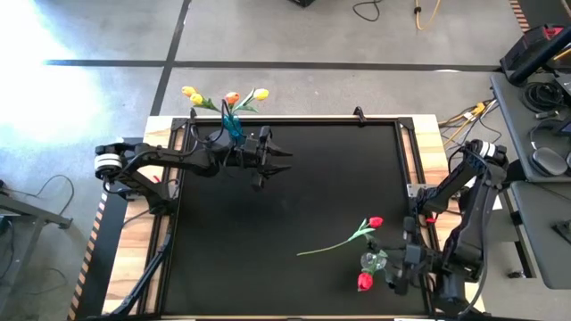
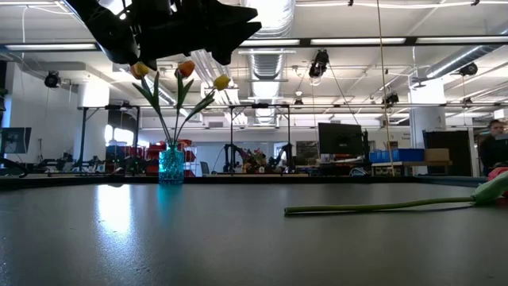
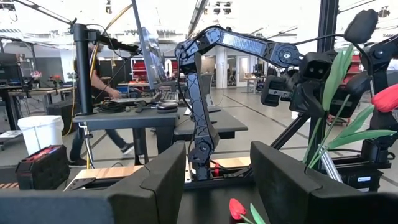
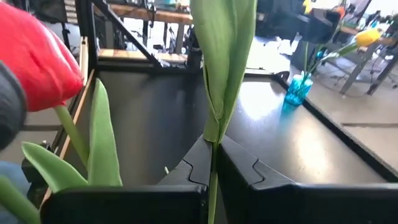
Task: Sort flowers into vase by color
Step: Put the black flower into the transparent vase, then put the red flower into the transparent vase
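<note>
Partly done: yellow and orange artificial tulips (image 1: 223, 98) in blue glass vase (image 1: 233, 126) at desk's (image 1: 339, 178) far edge, left pincer (image 1: 278, 157) released nr it. Right pincer (image 1: 393, 276) clenched on a green stem (image 4: 213, 168) by clear vase (image 1: 373, 261) w/ red tulips (image 1: 365, 282); one red tulip (image 1: 375, 222) loose on desk, still to sort.

A vase (image 1: 233, 127) holding several flowers (image 1: 223, 99) is placed at the far left edge of the bench (image 1: 303, 187), with the left tool (image 1: 278, 157) positioned just beside it. One flower (image 1: 343, 238) is laid flat toward the near right. A second vase (image 1: 374, 260) is found beside the right tool (image 1: 399, 267), at the near right corner.
</note>
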Robot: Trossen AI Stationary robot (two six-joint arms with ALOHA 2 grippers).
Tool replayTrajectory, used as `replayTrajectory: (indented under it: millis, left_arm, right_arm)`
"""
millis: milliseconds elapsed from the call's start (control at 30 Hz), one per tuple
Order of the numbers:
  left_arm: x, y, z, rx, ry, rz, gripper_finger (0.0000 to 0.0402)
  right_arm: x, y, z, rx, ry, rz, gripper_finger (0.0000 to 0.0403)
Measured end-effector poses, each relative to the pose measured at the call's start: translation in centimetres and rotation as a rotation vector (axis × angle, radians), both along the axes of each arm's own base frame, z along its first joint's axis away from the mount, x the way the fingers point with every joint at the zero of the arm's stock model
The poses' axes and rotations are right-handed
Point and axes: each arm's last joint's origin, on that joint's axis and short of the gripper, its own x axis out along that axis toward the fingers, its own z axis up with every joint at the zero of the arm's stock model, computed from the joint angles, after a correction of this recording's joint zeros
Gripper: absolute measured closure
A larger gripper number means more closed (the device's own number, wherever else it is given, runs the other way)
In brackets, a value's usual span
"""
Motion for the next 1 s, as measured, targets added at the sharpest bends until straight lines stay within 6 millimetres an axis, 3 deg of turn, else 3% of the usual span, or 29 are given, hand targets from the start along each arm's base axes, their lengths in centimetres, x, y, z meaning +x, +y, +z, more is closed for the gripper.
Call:
replayTrajectory:
  millis: [200, 533, 1000]
  left_arm:
    - [0.00, 0.01, -0.02, 0.003, 0.001, 0.001, 0.0236]
    - [0.01, 0.00, -0.02, 0.003, 0.001, 0.001, 0.0236]
    - [0.01, 0.01, -0.02, 0.003, 0.001, 0.001, 0.0236]
  right_arm:
    - [-0.43, 0.35, -0.13, -0.016, -0.029, 0.005, 0.0390]
    - [-0.52, 0.42, -0.53, 0.104, 0.052, 0.017, 0.0385]
    - [-0.69, 0.00, -0.35, 0.193, 0.087, -0.016, 0.0261]
